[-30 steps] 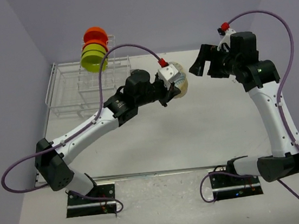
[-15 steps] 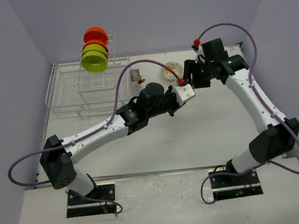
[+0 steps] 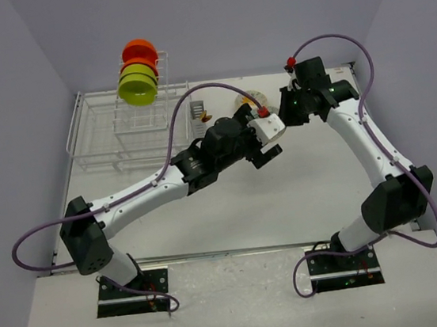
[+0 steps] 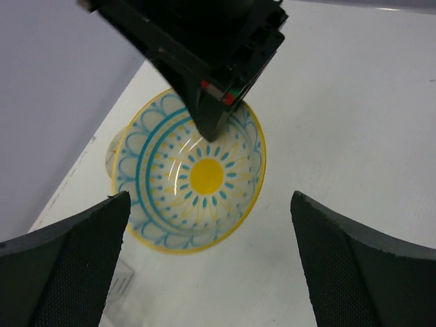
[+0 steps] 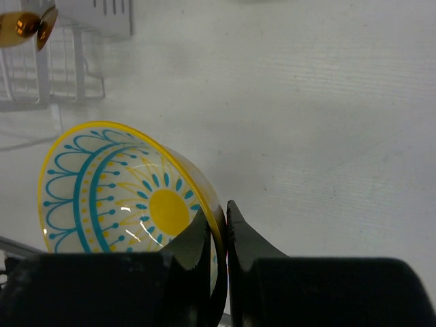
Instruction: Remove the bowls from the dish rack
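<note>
Your left gripper (image 4: 210, 199): spread wide, empty, hovering on near side of patterned bowl (image 5: 116, 197), likely leaving it to right arm. Right gripper (image 5: 218, 212): pinching bowl's rim, bowl tilted in the air above counter (image 5: 327, 102), right of rack (image 3: 75, 133). Far left: green bowl (image 3: 137, 86), orange bowl (image 3: 139, 49) on edge in rack, not yet unloaded.

Glossy round bowl (image 4: 197, 184) with yellow rim and blue-yellow sunburst pattern, tilted toward camera over white tabletop (image 4: 354, 102), black right gripper (image 4: 211, 126) clamped on its far rim, left gripper (image 4: 209, 204) dark padded fingers (image 4: 61, 272) spread wide at bottom corners, lavender wall (image 4: 48, 82) left.
</note>
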`<action>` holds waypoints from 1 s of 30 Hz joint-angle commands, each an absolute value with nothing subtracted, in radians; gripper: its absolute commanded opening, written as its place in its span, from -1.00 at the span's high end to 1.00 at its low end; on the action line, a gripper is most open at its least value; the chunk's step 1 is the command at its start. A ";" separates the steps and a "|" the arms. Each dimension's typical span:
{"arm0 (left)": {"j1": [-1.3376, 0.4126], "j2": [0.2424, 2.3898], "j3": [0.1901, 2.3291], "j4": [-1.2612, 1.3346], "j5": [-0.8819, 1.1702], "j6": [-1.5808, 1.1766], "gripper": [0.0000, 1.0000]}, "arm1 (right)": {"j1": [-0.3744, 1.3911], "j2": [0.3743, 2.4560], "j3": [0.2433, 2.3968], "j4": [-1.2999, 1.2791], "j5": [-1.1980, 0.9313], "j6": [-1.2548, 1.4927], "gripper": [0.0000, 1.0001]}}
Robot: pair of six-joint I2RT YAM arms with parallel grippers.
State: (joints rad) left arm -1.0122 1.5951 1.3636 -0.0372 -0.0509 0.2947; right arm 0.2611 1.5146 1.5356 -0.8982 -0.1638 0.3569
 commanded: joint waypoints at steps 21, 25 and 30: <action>-0.988 0.973 1.443 -0.483 -0.871 -0.225 -1.00 | 0.172 2.296 2.183 -0.525 -0.126 0.500 0.98; -0.989 0.945 1.428 -0.485 -0.856 -0.227 -1.00 | 0.172 2.315 2.157 -0.514 -0.136 0.491 0.93; -0.988 0.950 1.398 -0.499 -0.850 -0.244 -1.00 | 0.170 2.336 2.158 -0.523 -0.137 0.480 0.72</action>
State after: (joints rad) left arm -0.9905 0.9321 1.4281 -0.4725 -0.8413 -0.2092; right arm 0.1745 2.3428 2.1265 -0.5812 -0.1047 0.4862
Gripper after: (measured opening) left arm 0.997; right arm 0.129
